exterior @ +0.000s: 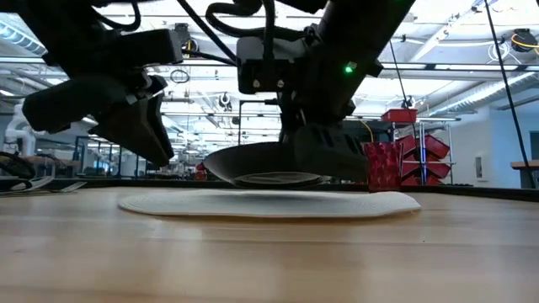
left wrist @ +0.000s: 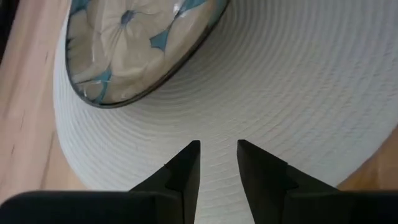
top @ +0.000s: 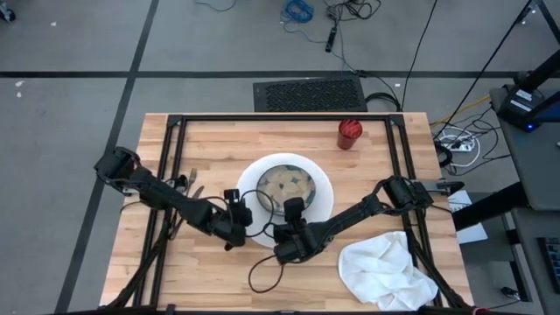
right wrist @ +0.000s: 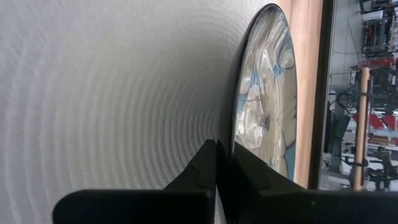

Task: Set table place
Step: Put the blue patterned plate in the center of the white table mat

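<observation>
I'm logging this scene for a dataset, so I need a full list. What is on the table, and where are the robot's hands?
table: one, light wood with black frame.
placemat: one, white, round, table centre.
plate: one, beige with blue pattern and dark rim, over the placemat, lifted off it in the low view.
cup: one, red, far side of the table.
cloth: one, white, crumpled, near right corner.
cutlery: several pieces, metal, left edge.
left hand: one, dark, open over the placemat's left edge.
right hand: one, dark, shut on the plate's near rim.
</observation>
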Robot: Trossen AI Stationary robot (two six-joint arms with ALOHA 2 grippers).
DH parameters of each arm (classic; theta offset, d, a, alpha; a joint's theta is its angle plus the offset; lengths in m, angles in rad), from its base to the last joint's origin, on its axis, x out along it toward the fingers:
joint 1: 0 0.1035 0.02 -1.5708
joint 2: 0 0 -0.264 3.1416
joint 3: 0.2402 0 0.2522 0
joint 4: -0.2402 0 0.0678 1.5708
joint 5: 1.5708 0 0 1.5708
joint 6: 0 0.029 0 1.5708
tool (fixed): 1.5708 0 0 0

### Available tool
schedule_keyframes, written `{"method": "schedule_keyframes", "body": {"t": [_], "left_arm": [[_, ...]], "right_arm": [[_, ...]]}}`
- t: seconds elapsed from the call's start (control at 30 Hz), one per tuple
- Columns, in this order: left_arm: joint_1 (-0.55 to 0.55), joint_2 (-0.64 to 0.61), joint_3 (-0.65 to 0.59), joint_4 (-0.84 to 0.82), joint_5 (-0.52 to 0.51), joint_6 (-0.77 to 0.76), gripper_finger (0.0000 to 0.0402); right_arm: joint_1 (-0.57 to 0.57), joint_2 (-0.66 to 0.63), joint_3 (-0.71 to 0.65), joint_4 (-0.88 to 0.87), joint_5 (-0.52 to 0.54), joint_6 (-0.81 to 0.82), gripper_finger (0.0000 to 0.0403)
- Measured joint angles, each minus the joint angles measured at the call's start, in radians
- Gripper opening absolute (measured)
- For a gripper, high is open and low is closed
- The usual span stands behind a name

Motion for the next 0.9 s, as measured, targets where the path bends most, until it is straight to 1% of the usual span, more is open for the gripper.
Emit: {"method": "schedule_keyframes", "body": {"t": [0.17, 0.3, 0.5, 0.73, 0.9], "left_arm": [[-0.003, 0.0, 0.0, -0.08, 0.023, -0.043, 0.0094], [-0.021, 0.0, -0.003, -0.146, 0.022, -0.1, 0.0094], [-0.041, -0.001, -0.03, -0.15, 0.012, -0.148, 0.0093], [-0.041, -0.002, -0.046, -0.146, 0.011, -0.166, 0.0093], [-0.041, -0.002, -0.046, -0.144, 0.011, -0.167, 0.0093]], "right_arm": [[-0.011, 0.0, -0.002, 0.067, -0.021, -0.064, 0.0], [-0.026, 0.0, -0.041, 0.105, -0.021, -0.082, 0.0], [-0.027, 0.0, -0.092, 0.13, -0.022, -0.084, 0.0], [-0.012, -0.001, -0.092, 0.08, -0.035, -0.079, 0.0], [-0.005, -0.001, -0.092, 0.077, -0.04, -0.077, 0.0003]]}}
